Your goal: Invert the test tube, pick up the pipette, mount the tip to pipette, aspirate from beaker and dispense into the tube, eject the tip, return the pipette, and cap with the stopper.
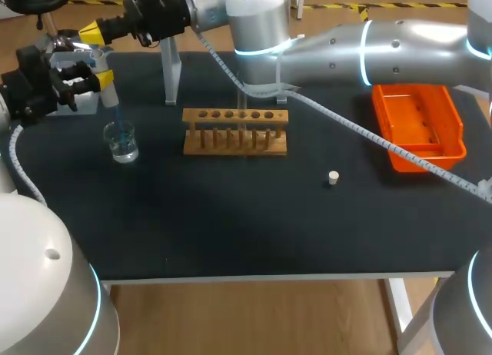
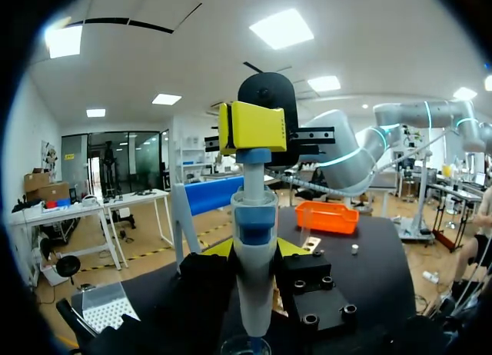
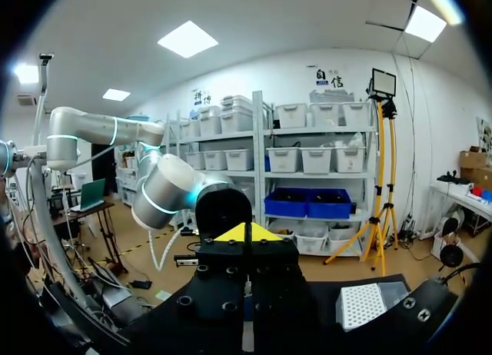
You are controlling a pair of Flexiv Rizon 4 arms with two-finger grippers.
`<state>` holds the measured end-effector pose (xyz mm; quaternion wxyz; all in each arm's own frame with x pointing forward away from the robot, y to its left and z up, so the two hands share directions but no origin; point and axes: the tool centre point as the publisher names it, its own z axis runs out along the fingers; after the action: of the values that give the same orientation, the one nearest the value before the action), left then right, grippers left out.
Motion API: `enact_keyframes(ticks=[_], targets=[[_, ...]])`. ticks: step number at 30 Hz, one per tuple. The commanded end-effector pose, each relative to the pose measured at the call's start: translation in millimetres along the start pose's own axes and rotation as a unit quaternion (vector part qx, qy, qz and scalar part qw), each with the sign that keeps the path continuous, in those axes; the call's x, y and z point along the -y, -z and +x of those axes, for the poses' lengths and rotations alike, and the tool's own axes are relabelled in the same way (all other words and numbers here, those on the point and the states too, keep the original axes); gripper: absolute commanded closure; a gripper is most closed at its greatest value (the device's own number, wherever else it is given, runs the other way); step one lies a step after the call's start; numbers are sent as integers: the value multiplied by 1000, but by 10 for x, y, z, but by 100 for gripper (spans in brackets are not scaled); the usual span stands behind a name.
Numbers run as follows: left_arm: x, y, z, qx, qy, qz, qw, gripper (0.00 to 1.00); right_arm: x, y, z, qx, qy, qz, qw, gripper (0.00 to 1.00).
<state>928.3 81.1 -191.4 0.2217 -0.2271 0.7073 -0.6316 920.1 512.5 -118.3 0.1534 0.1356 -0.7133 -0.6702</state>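
My left gripper (image 1: 98,80) is shut on the white and blue pipette (image 1: 106,94) and holds it upright at the table's far left. The pipette's tip dips into the glass beaker (image 1: 121,142) of clear liquid. In the left wrist view the pipette (image 2: 254,270) stands between the yellow fingertips (image 2: 293,247), with the beaker's rim (image 2: 246,346) below. My right arm reaches across the table; its gripper (image 1: 94,32) is shut, and its yellow tips (image 2: 254,127) rest on the pipette's top button. The wooden tube rack (image 1: 235,131) holds a clear tube. The stopper (image 1: 333,177) lies right of the rack.
An orange tray (image 1: 419,124) sits at the back right. A tip box (image 3: 361,305) stands at the far left behind the beaker. A cable (image 1: 361,132) from my right arm hangs over the table behind the rack.
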Motion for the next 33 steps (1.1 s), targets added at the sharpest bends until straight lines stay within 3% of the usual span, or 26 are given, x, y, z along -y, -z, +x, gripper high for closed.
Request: enact_keyframes(ticks=[1,33], targets=[[19,-10,8,3,-1,1,1000,100,46,0,-52,-5,0,1,1000,100],[19,-10,8,3,-1,1,1000,100,373,37,37,-1,-28,6,1000,100]])
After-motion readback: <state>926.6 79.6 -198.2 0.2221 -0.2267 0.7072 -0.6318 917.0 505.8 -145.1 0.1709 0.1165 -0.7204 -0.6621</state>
